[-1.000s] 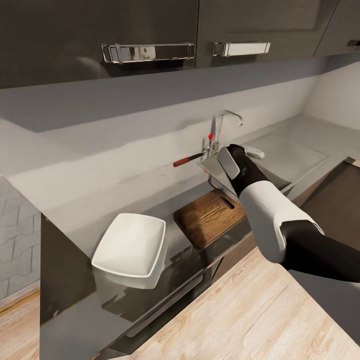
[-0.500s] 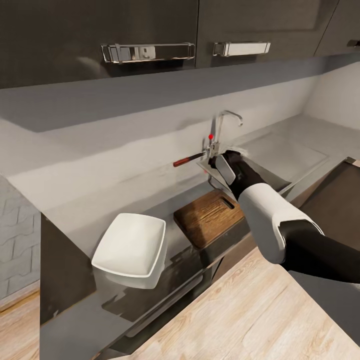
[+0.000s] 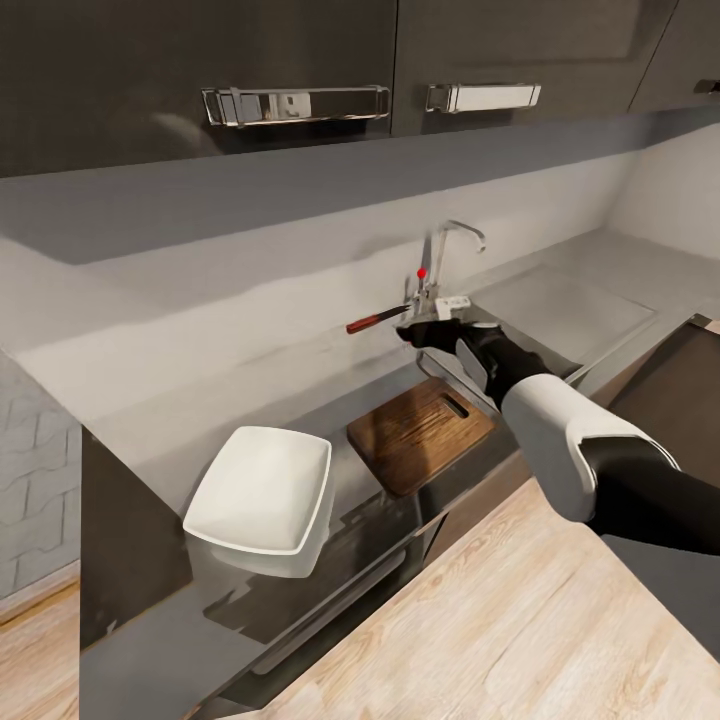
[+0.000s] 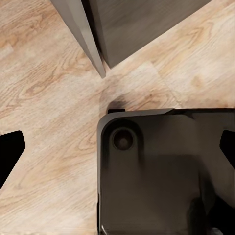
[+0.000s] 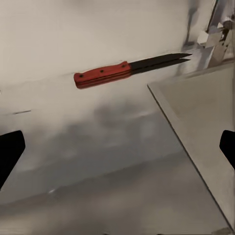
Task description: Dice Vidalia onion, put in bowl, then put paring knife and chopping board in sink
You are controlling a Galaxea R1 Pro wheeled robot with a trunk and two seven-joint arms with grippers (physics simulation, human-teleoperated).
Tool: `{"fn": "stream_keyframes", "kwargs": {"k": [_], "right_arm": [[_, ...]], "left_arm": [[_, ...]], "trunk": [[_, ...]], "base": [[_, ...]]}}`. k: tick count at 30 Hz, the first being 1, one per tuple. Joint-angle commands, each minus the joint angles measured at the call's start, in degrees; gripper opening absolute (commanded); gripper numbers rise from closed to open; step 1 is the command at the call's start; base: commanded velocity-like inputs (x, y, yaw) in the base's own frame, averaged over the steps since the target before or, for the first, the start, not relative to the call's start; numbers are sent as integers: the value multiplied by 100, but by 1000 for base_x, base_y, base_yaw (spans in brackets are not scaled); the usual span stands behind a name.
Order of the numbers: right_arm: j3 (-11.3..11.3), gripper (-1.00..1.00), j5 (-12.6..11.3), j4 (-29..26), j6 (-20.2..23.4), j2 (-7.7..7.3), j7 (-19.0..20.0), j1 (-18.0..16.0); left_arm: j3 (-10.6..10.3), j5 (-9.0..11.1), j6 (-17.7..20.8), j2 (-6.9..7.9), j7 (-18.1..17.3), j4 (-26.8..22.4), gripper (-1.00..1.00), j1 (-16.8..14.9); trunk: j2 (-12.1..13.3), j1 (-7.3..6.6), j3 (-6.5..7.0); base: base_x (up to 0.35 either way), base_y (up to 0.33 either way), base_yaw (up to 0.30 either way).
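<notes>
The right gripper (image 3: pixel 425 322) has swung lower and further left since a moment ago, now hanging over the sink's (image 3: pixel 520 345) near corner, pointing at the paring knife (image 3: pixel 378 320). Its jaws look spread wide, with nothing between them. The left gripper (image 4: pixel 117 147) faces the wood floor (image 4: pixel 49 98), jaws also apart. The arm hides most of the basin, so the onion's whereabouts are unclear. The knife, red-brown handle and dark blade, lies on the countertop (image 3: pixel 150 420) beside the faucet (image 3: pixel 445 250). Chopping board (image 3: pixel 420 435) and white bowl (image 3: pixel 262 490) sit nearer the edge
</notes>
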Motion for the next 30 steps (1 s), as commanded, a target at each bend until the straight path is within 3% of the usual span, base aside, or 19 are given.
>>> {"fn": "stream_keyframes", "kwargs": {"k": [1,4,10,14,17,30], "right_arm": [[-2,100,49,15,-55,-6,22,-3],[-4,100,51,104,-461,-66,25,-4],[-10,100,55,137,-573,-119,-9,-2],[-27,100,8,176,-582,-377,-9,0],[-31,100,-44,185,-584,-447,-6,-3],[-14,100,-75,310,-684,-427,31,17]], "left_arm": [[5,-1,-8,1,-2,12,100,2],[20,-8,-12,4,-2,78,100,4],[19,-10,-13,-3,0,95,100,2],[20,-3,-13,-4,2,103,100,2],[24,2,-9,-5,0,104,100,2],[30,-1,-5,-29,19,104,100,3]], "trunk": [[-10,3,-8],[-10,3,-8],[-10,3,-8],[-10,3,-8],[-10,3,-8],[-10,3,-8]], "base": [[-5,0,0],[-109,0,0],[-279,0,0],[-326,0,0],[-330,0,0],[-331,0,0]]}}
